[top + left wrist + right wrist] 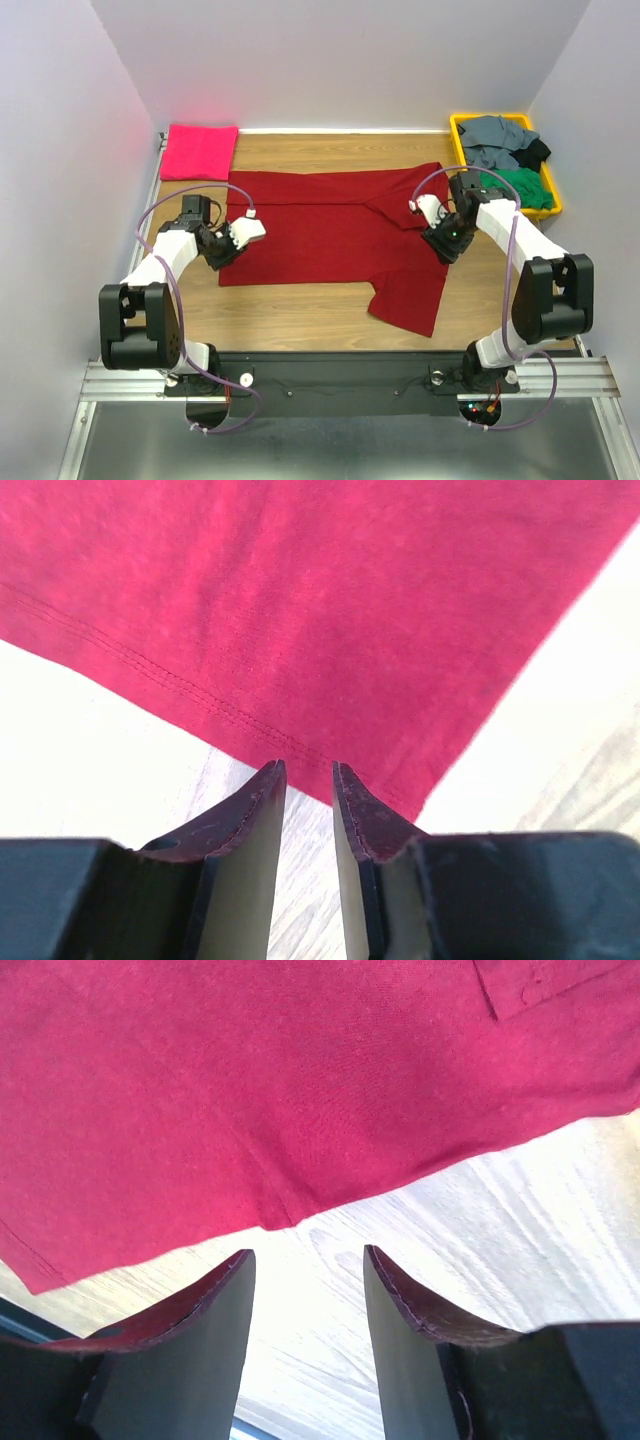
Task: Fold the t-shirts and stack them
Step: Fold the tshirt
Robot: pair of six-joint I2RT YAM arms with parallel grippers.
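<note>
The top external camera sits above and behind the arm bases, looking down toward the far wall over the whole wooden table (300,305). The left wrist camera, close above the table, looks past the left gripper (308,770) at a hemmed corner of the crimson t-shirt (330,610). The right wrist camera, equally close, looks past the right gripper (308,1255) at its edge. All three share shirt and wood.

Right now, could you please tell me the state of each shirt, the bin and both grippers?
Red shirt: spread out flat, not yet folded up, one sleeve sticking out toward the near edge.
Pink shirt: folded, at the far left corner.
Bin: holds a loose heap of unfolded shirts.
Left gripper: open, empty, at the red shirt's hem corner.
Right gripper: open, empty, beside the red shirt's edge.
</note>
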